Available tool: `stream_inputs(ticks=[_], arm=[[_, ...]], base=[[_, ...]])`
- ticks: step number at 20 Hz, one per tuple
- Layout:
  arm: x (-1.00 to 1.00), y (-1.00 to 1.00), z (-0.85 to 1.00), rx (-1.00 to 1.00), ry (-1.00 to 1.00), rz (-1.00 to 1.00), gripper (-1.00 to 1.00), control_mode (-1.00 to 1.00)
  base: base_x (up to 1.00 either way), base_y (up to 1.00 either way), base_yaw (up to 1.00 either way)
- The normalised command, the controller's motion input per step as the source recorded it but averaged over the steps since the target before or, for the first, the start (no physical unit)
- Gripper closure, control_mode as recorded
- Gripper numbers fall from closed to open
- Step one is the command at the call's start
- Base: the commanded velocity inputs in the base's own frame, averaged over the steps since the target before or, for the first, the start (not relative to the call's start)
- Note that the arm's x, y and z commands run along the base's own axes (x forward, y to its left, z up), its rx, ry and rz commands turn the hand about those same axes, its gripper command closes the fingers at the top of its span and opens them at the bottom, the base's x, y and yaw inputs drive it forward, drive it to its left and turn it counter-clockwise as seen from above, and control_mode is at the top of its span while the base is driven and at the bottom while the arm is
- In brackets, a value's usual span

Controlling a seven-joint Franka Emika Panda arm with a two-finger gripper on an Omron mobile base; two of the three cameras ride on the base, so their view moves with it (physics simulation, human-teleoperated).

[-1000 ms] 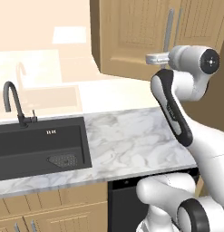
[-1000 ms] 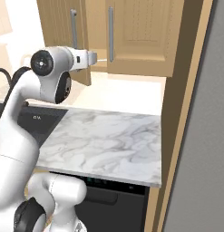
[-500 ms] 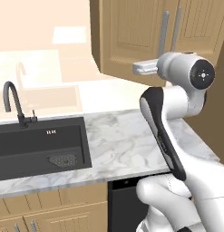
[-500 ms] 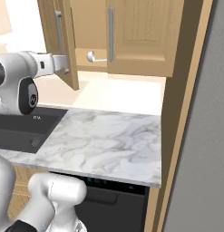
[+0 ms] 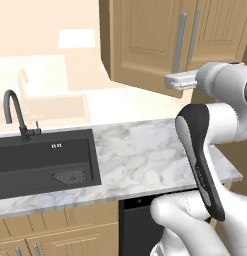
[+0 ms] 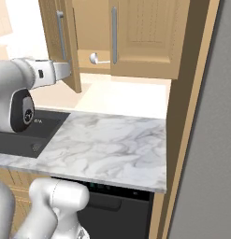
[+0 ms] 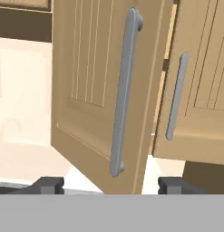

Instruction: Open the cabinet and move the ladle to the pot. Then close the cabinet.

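The cabinet's (image 5: 145,45) left door (image 6: 69,46) stands swung out, while its right door (image 6: 145,32) is closed. Through the gap, the silver ladle (image 6: 95,59) lies on the cabinet shelf, bowl facing out. My gripper (image 7: 111,186) is open just in front of the left door's grey bar handle (image 7: 123,90), with its fingertips (image 7: 49,185) wide apart on either side and not touching the bar. In the base views the gripper (image 5: 174,81) (image 6: 64,70) hovers at the lower end of that door. The pot is out of view.
A black sink (image 5: 45,160) with a dark faucet (image 5: 15,115) lies to the left in the marble counter (image 6: 112,144). A dark dishwasher front (image 6: 121,205) sits under the counter. A tall wood side panel (image 6: 187,93) bounds the right.
The left door has swung open, pulled by my gripper. The jaws, shut on the handle before, have now opened and let it go.
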Motion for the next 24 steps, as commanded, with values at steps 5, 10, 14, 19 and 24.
stream_inputs(ticks=[5, 10, 14, 19, 24], arm=[[-0.48, -1.00, 0.00, 0.11, 0.03, 0.13, -1.00, -1.00], [0.36, -0.75, 0.00, 0.29, 0.14, 0.15, -1.00, -1.00], [0.77, -0.38, 0.00, 0.33, 0.17, 0.12, -1.00, -1.00], [0.55, -0.19, 0.00, 0.29, 0.22, 0.13, -1.00, -1.00], [0.56, 0.13, -0.02, 0.29, 0.21, 0.14, -1.00, -1.00]], base=[[0.00, 0.00, 0.00], [0.00, 0.00, 0.00], [0.00, 0.00, 0.00], [0.00, 0.00, 0.00], [0.00, 0.00, 0.00]])
